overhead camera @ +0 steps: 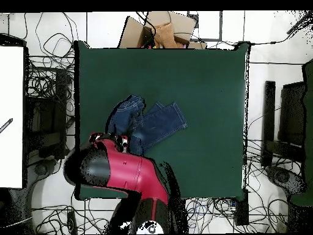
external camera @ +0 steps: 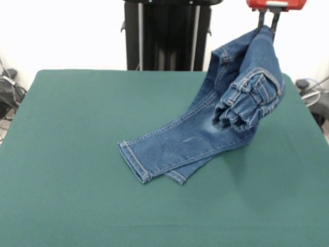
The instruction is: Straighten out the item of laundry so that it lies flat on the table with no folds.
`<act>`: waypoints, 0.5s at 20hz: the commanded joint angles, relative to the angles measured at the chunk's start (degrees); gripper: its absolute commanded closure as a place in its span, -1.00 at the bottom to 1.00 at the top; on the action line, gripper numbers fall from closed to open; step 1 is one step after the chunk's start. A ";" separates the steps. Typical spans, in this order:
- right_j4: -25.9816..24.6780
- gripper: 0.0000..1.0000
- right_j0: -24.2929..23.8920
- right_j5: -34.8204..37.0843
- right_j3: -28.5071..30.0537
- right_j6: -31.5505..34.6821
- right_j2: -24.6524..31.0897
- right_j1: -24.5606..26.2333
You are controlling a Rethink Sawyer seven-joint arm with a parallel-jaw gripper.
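One jeans [external camera: 205, 128] (hand-held [external camera: 268, 23])

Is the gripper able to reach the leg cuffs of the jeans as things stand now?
Probably not yet: the gripper is shut on the jeans, holding one end up. The leg cuffs lie uncovered on the table.

Faded blue denim jeans [external camera: 205, 131], matt green cloth table [external camera: 77, 154], glossy red plastic arm [overhead camera: 131, 171]

The dark green cloth-covered table [external camera: 77, 154] lies bare on most sides; only the small blue denim jeans [external camera: 205, 134], lifted at one end, block passage.
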 commanded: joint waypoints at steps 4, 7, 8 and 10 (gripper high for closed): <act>2.82 1.00 0.78 6.01 4.63 16.06 -1.83 -3.57; 3.22 1.00 0.01 6.23 5.25 15.14 -1.16 -3.99; 3.01 1.00 0.11 6.11 5.21 15.04 -1.31 -4.04; 2.52 1.00 0.80 6.03 4.84 15.35 -2.15 -4.01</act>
